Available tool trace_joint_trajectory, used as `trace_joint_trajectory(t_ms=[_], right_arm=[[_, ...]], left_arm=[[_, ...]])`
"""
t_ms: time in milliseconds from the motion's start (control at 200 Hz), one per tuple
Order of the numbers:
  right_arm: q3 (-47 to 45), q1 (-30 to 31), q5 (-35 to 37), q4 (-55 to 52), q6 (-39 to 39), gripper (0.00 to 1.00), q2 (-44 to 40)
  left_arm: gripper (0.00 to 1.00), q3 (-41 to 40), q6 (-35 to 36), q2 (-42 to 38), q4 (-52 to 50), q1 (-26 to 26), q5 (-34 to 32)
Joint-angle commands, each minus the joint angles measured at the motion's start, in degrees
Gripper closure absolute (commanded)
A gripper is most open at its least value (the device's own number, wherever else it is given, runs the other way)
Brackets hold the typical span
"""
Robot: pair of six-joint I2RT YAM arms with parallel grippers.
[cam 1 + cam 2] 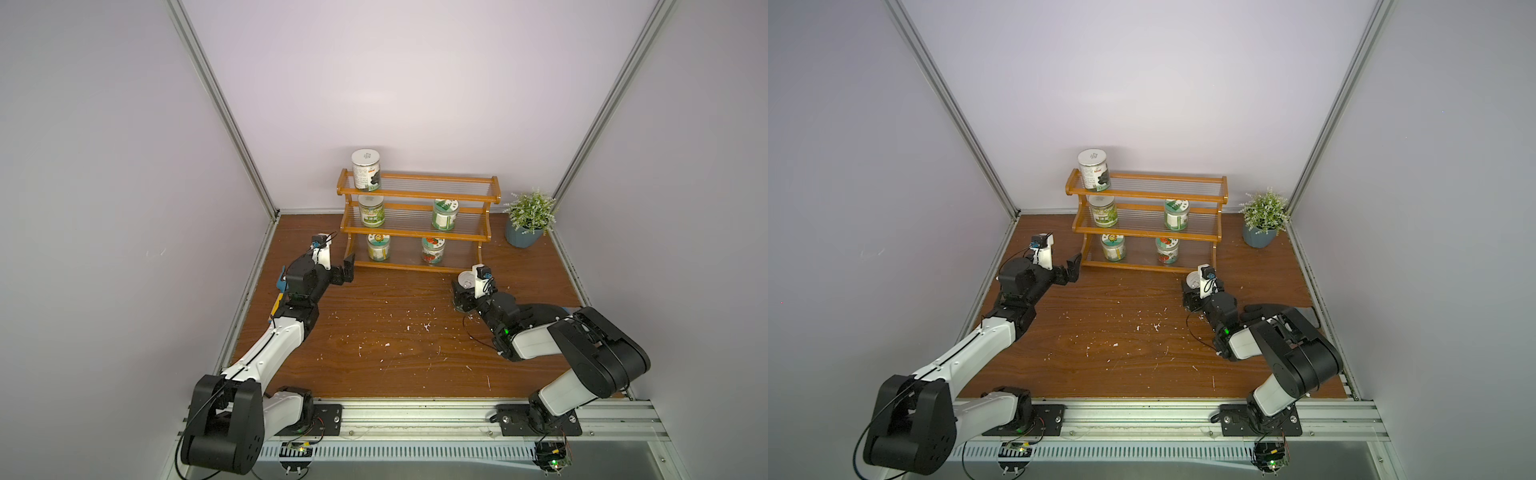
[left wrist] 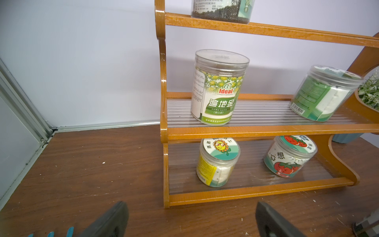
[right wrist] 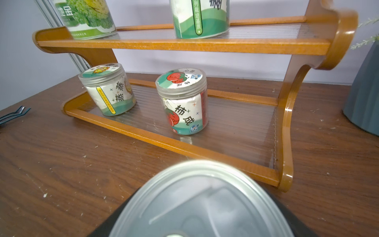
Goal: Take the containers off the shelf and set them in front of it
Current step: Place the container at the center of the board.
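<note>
The orange-brown three-tier wooden shelf (image 1: 419, 194) carries five upright labelled containers (image 1: 371, 211); a silver-topped tin (image 1: 465, 279) stands before its right end.

Broad bare table (image 1: 374, 332) before the shelf (image 1: 419, 194), easy passage. Top tier lies free right of the white-lidded can (image 1: 366, 170). Bottom tier: wide gap between sunflower jar (image 1: 378, 247) and tomato jar (image 1: 433, 250) (the rail (image 1: 415, 229) above hangs low over them). A silver-topped tin (image 1: 466, 279) blocks the right end; plant pot (image 1: 524, 237) beyond.

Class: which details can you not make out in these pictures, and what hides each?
- Tin sides: both top views, hidden by right gripper; right wrist view, only blurred lid.
- Top-tier can: left wrist view, cut off by edge.
- Jar labels: both top views, print too small.
</note>
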Motion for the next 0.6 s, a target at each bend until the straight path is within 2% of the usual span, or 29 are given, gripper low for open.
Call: trace_joint_trajectory(t_ms=[0, 180, 270, 455, 595], right_arm=[[0.8, 0.1, 0.6, 0.1, 0.6, 0.19, -0.8], [0.8, 0.6, 0.0, -0.9, 0.1, 0.13, -2.6], [1.1, 1.2, 0.7, -3.0, -0.4, 0.01, -5.2], [2.9, 2.6, 3.3, -10.7, -0.5, 0.01, -13.6], [5.0, 3.4, 4.5, -17.6, -0.5, 0.01, -20.3]], left_arm=[[0.00, -0.7, 0.7, -1.3, 1.3, -0.6, -0.8], [0.00, -0.8, 0.6, -1.6, 1.3, -0.6, -0.7], [0.00, -0.7, 0.5, -1.5, 1.2, -0.6, -0.6], [0.00, 1.1, 0.3, -0.8, 0.0, -0.6, -0.1], [0.00, 6.4, 0.1, 1.4, -2.7, -0.9, 0.7]])
